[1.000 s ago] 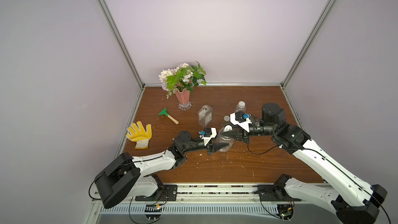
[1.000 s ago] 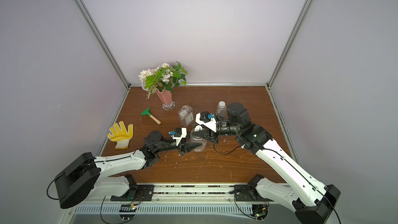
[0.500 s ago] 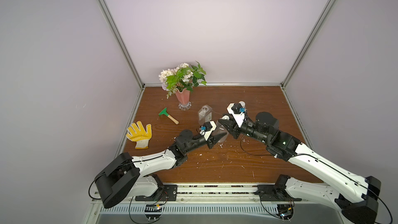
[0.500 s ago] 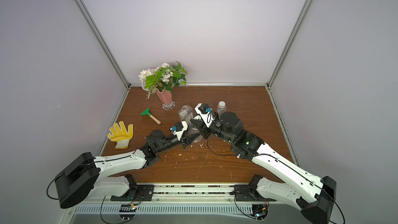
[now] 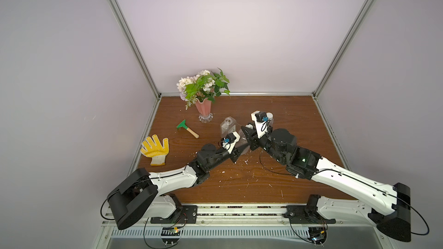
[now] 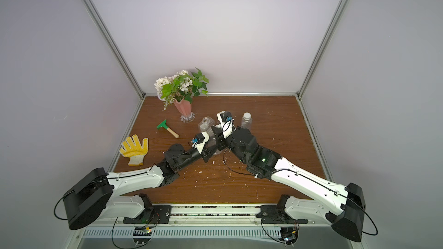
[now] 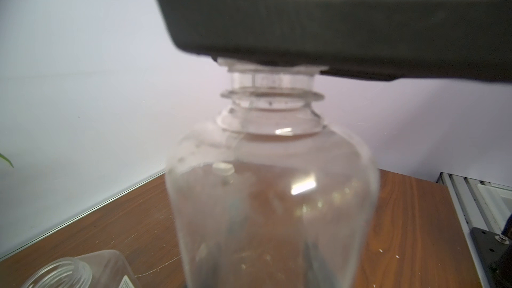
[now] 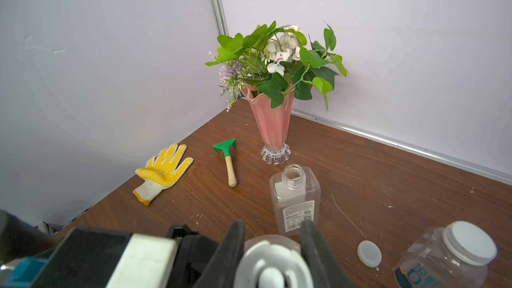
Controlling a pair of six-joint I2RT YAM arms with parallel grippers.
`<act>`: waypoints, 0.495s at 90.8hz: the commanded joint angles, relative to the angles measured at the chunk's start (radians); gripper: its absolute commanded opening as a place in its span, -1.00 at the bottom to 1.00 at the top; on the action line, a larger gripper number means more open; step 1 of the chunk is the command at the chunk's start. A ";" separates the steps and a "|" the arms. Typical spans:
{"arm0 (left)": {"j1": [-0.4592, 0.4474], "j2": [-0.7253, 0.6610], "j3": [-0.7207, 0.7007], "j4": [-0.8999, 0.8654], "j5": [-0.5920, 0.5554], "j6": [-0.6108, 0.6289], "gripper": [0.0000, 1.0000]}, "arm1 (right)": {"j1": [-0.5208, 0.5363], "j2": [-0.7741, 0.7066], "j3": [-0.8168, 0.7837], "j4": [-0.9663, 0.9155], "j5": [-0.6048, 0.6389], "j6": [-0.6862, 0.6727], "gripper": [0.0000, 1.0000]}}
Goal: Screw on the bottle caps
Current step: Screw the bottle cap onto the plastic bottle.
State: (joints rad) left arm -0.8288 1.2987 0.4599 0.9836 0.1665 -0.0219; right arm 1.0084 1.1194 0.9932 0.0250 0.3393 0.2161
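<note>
My left gripper (image 5: 239,149) is shut on the body of a rounded clear bottle (image 7: 271,189), which stands upright; its dark fingers show through the plastic. From the side, my right gripper (image 8: 273,245) is shut on a white cap (image 8: 273,264) that sits on this bottle's neck (image 7: 273,81). The right fingers (image 8: 313,247) clamp the cap's sides. A square labelled bottle (image 8: 295,198) stands open just behind. A loose flat white cap (image 8: 369,253) lies on the table beside a clear bottle (image 6: 246,120) that wears a white cap (image 8: 469,242).
A pink vase of flowers (image 5: 203,108) stands at the back left. A green rake with a wooden handle (image 5: 187,128) and a yellow glove (image 5: 154,149) lie to the left. White crumbs dot the brown table (image 5: 299,120). Walls close three sides.
My right gripper has turned and moved toward the back along with the rounded bottle, staying at the cap on the neck. My left gripper has shifted the bottle slightly toward the back.
</note>
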 commanded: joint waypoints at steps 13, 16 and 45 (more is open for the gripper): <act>0.008 -0.025 -0.007 0.214 -0.092 -0.052 -0.22 | -0.015 -0.069 0.067 -0.244 -0.094 -0.074 0.31; 0.009 -0.027 -0.015 0.215 -0.100 -0.063 -0.22 | -0.020 -0.088 0.071 -0.250 -0.114 -0.090 0.46; 0.015 -0.101 -0.080 0.214 -0.039 -0.116 -0.22 | -0.099 -0.256 0.052 -0.272 -0.385 -0.252 0.98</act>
State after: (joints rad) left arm -0.8284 1.2465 0.4053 1.1427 0.0853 -0.1139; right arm 0.9558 0.9104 1.0313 -0.2310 0.0959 0.0498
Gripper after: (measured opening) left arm 0.405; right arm 0.989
